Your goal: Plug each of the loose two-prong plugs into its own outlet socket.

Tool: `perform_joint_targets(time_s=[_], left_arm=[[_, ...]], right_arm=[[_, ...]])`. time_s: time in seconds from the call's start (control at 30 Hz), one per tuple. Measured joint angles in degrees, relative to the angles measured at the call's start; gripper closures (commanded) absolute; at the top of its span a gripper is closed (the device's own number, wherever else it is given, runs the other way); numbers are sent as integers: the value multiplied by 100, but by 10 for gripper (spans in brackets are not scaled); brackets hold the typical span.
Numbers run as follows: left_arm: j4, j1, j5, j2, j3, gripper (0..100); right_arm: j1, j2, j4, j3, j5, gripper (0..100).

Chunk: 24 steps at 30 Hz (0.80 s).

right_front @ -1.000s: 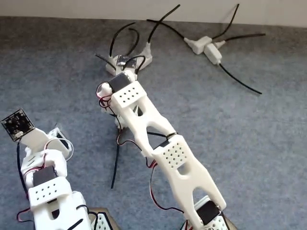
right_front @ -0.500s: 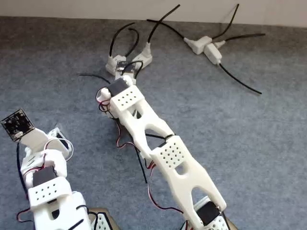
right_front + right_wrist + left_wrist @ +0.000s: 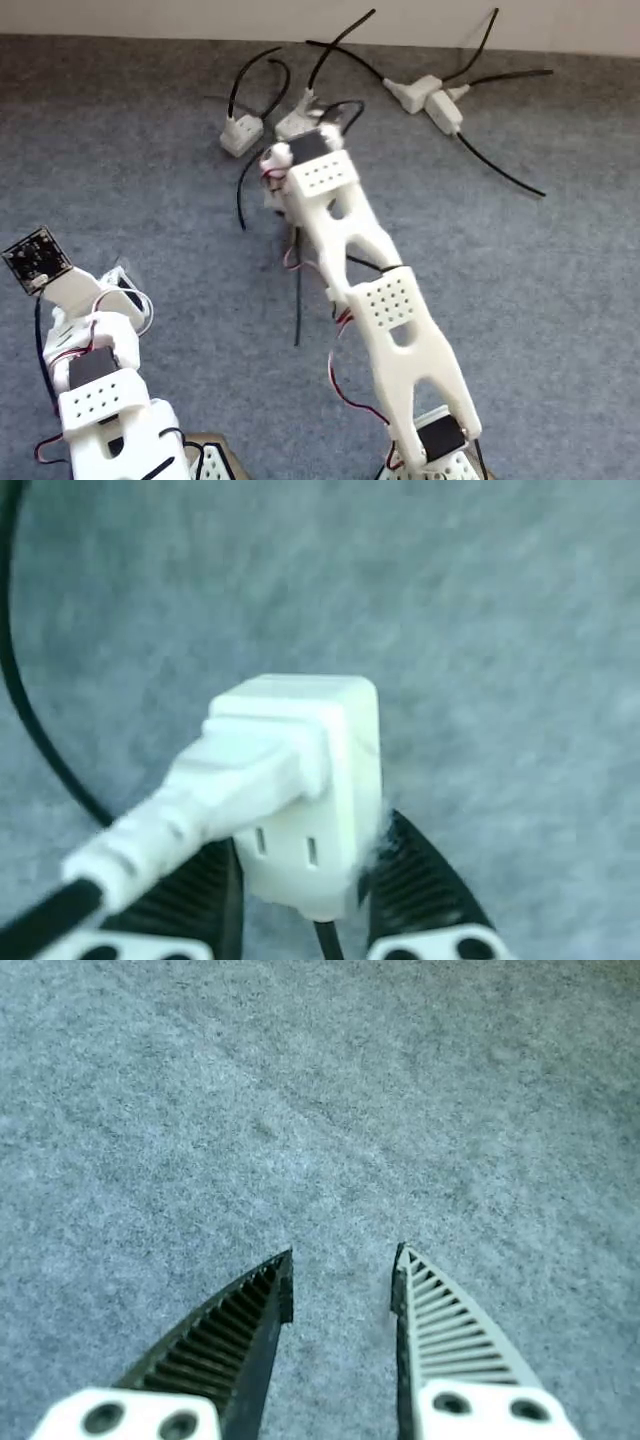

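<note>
surface: grey felt-like counter (image 3: 560, 300), covered edge to edge | 12 o'clock: pale band (image 3: 150, 15) along far edge | light: soft, even

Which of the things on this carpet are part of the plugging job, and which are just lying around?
Job: socket block with a plug in it, gripped by the right gripper; second white block beside it; joined white pair at the carpet's far side.
Just there: grey carpet; left gripper, open over bare carpet.
</note>
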Motion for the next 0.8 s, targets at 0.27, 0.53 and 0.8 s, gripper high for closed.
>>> perform_joint_targets(time_s=[0.27,0.53,0.8], left_arm=[[0,0,0,0,0,825],[0,0,0,0,0,825],[0,0,0,0,0,825]], right_arm=[[888,0,-26,-800,1996,981],[1064,0,-273,-844,4695,982],[1108,0,-193,-844,5679,850]])
